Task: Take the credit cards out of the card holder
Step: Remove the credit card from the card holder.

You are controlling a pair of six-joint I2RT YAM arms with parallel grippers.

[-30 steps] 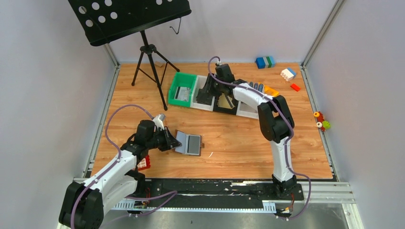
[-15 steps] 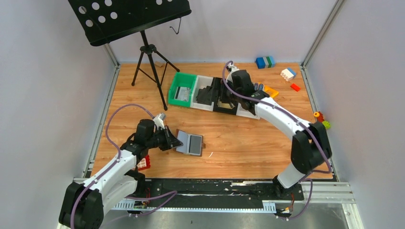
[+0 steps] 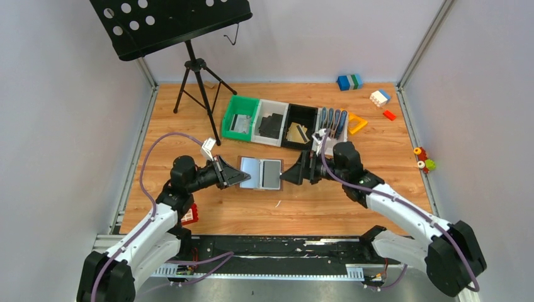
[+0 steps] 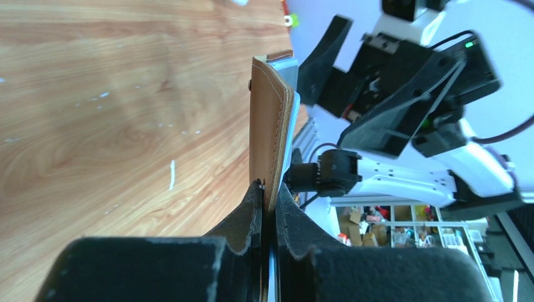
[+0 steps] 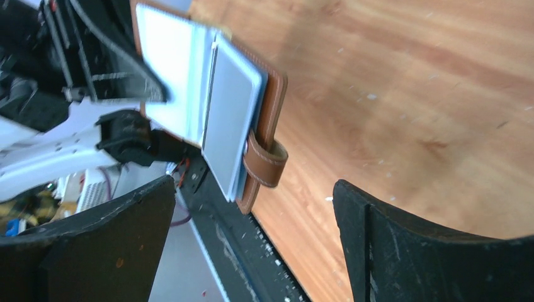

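The brown leather card holder (image 3: 250, 170) hangs open above the table, its grey-blue inside facing up. My left gripper (image 3: 240, 175) is shut on its left edge. In the left wrist view the holder (image 4: 272, 126) stands edge-on between my fingers. A silver-grey credit card (image 5: 232, 123) sits in its right pocket, next to the tab strap (image 5: 264, 160). My right gripper (image 3: 291, 174) is open just to the right of the holder, with nothing between its fingers. In the right wrist view that gripper (image 5: 253, 185) has its jaws wide apart, facing the holder's strap end.
A row of bins stands behind: a green bin (image 3: 239, 119), a white bin (image 3: 281, 126) with a black card, and a black bin (image 3: 308, 116) with a gold card. Blue-grey tools lie in a white bin beside them. A music stand (image 3: 198, 82) is back left, with toy bricks (image 3: 380, 97) back right.
My right arm swung from the bins down to the middle of the table and its gripper opened. My left gripper lifted the card holder.
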